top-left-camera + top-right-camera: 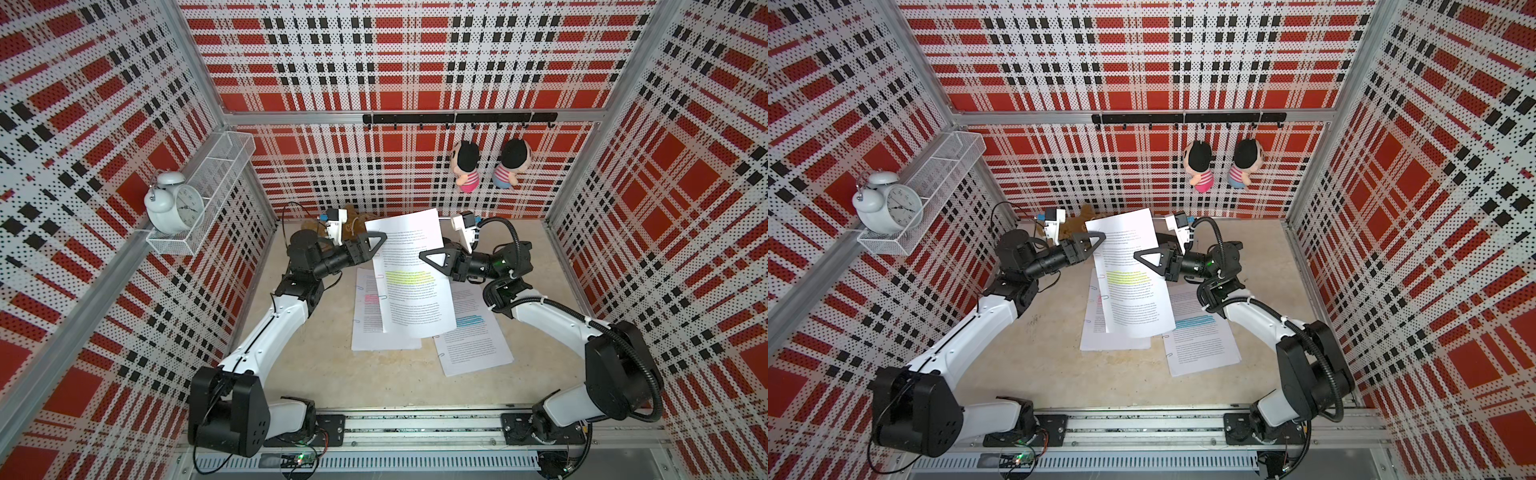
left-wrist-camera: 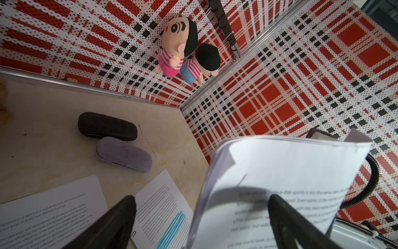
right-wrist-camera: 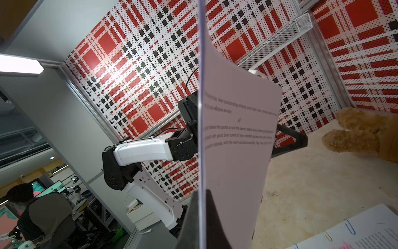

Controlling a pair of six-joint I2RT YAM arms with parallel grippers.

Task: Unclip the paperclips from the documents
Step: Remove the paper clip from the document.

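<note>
Paper with the yellow band (image 1: 415,299) hangs above the table (image 1: 316,374), pinched fast in the right gripper (image 1: 423,254). Left gripper (image 1: 380,237) gapes wide at its edge, empty. Next, likely: close on the paper there and grip it.

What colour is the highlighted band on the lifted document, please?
Yellow band, clearest in a top view.

Printed on lifted document (image 3: 239,151): "believe that sports is not the same" and "effective service". Printed on flat document (image 2: 49,215): "the operation and development of the sports industry". Remaining print too small or blurred.
</note>
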